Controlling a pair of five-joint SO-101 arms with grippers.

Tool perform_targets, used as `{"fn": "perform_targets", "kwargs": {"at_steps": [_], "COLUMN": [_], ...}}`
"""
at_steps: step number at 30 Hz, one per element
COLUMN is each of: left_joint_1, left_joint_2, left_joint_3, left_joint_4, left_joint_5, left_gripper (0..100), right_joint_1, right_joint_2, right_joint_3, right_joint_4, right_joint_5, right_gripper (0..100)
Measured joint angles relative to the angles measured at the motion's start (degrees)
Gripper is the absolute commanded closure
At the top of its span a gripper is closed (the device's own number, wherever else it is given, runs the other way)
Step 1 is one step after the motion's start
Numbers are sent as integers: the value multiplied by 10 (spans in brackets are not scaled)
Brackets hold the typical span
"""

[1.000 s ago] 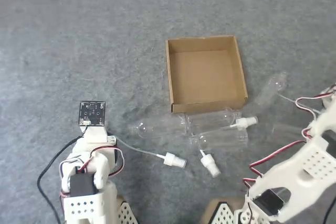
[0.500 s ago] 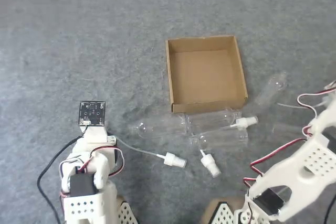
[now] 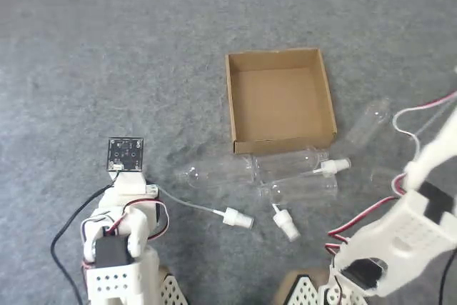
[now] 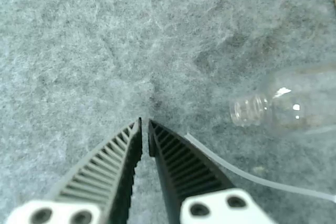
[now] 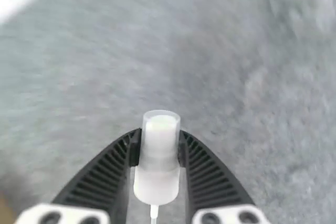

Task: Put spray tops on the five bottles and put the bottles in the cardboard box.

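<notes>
Right wrist view: right gripper (image 5: 158,133) clamps white spray top (image 5: 157,167).

Bright, even light casts faint shadows, with small glints on the clear bottle (image 4: 294,114).

I log a grey carpet (image 3: 107,62) covering the table. On it: an open cardboard box (image 3: 280,101), clear bottles (image 3: 214,171) on their sides just beside it, three loose spray tops (image 3: 238,218).
</notes>
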State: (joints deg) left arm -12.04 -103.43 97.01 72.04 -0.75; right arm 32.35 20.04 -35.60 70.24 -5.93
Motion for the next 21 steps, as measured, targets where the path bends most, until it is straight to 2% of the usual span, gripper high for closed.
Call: {"fn": "perform_targets", "kwargs": {"at_steps": [6,11,15,21], "left_joint_1": [0,0,0,0], "left_joint_2": [0,0,0,0], "left_joint_3": [0,0,0,0], "left_joint_4": [0,0,0,0], "left_joint_5": [0,0,0,0], "left_gripper": [988,988,988,988], "right_joint_1": [-118,-276,-412,-594], "right_joint_2": [-49,-70,-70,-25], "right_joint_3": [-124,-175,-176,-177], "right_joint_4": [130,229,265,265], "right_joint_5": [45,60,61,62], "right_gripper": [978,978,978,978]}}
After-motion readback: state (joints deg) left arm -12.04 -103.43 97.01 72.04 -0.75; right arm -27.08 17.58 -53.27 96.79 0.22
